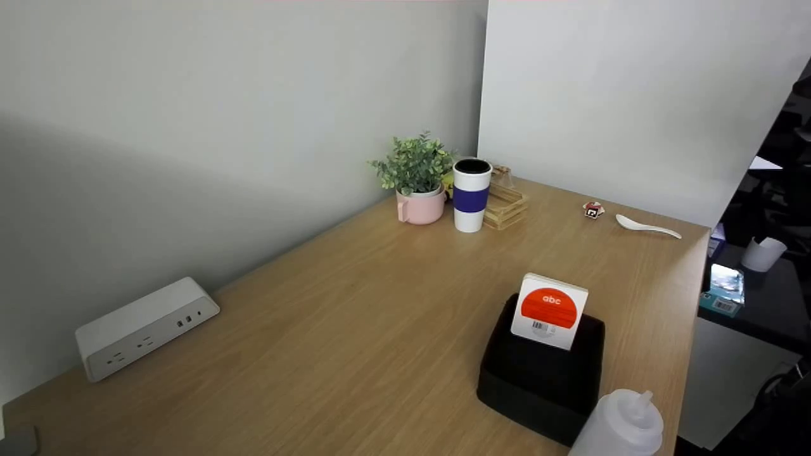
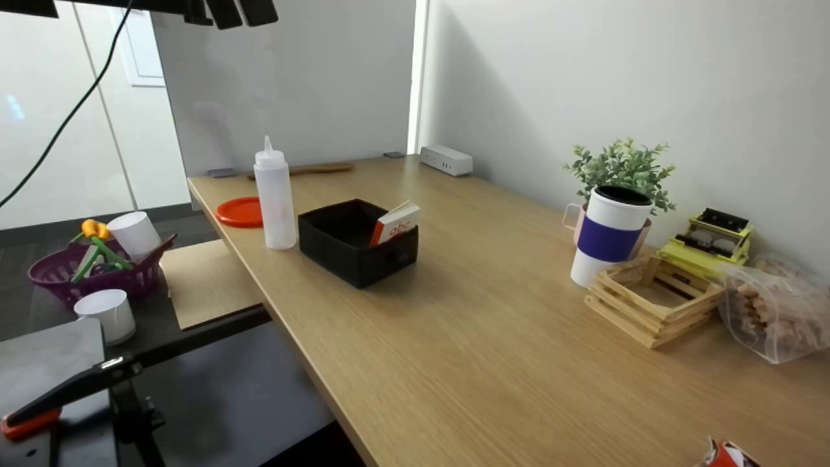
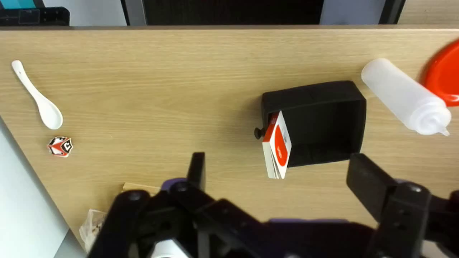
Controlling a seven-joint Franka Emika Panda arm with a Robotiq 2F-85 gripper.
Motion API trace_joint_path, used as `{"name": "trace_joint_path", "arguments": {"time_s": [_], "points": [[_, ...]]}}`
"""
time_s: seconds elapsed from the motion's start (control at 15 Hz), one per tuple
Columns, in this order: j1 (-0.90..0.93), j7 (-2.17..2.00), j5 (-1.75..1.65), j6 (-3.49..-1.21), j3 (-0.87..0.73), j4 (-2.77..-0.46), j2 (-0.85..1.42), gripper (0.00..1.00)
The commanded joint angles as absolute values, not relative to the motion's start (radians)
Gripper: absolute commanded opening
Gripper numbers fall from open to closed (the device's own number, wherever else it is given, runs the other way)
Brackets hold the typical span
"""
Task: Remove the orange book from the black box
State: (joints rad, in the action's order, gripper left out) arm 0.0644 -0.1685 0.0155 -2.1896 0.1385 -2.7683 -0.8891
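The hand [image 3: 278,168] is spread wide, with its two fingers [image 3: 371,186] far from each other and a gap between them. In the wrist view, a wooden surface [image 3: 161,89] shows under the hand. The black box [image 1: 529,408] sits on the surface, and the orange book [image 1: 550,311] is inside it. The book leans at one end of the box, and its top part pokes up over the edge. Its cover is white with a big orange-red patch, and the letters "abc" are on the patch. A little black knob [image 3: 259,133] sticks out from the box at the same end as the book.

A cloudy squeeze bottle [image 2: 275,204] stands up straight just beside the box. A round red plate [image 2: 240,213] lies near the bottle.

Well apart from the box, by the wall [image 1: 253,126], a green plant [image 1: 412,166] sits in a pink cup [image 1: 423,209]. Just beside it stands a tall white cup [image 1: 471,197] with a purple band. A small wooden crate [image 2: 629,299] is near the tall cup, and close to the crate are a yellow thing [image 2: 690,256] and a clear bag [image 2: 771,318] of light brown bits. A white spoon [image 3: 37,95] lies near a small red, white and black thing [image 3: 60,146]. A white power strip [image 1: 152,332] is by the wall, too.
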Motion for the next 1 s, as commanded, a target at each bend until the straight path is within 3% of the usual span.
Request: {"name": "trace_joint_path", "arguments": {"time_s": [0.0, 0.93], "points": [[0.069, -0.144, 0.016, -2.165, 0.126, -2.732, -0.882, 1.00], [0.060, -0.056, 0.072, -1.631, 0.038, -2.141, -0.335, 1.00]]}}
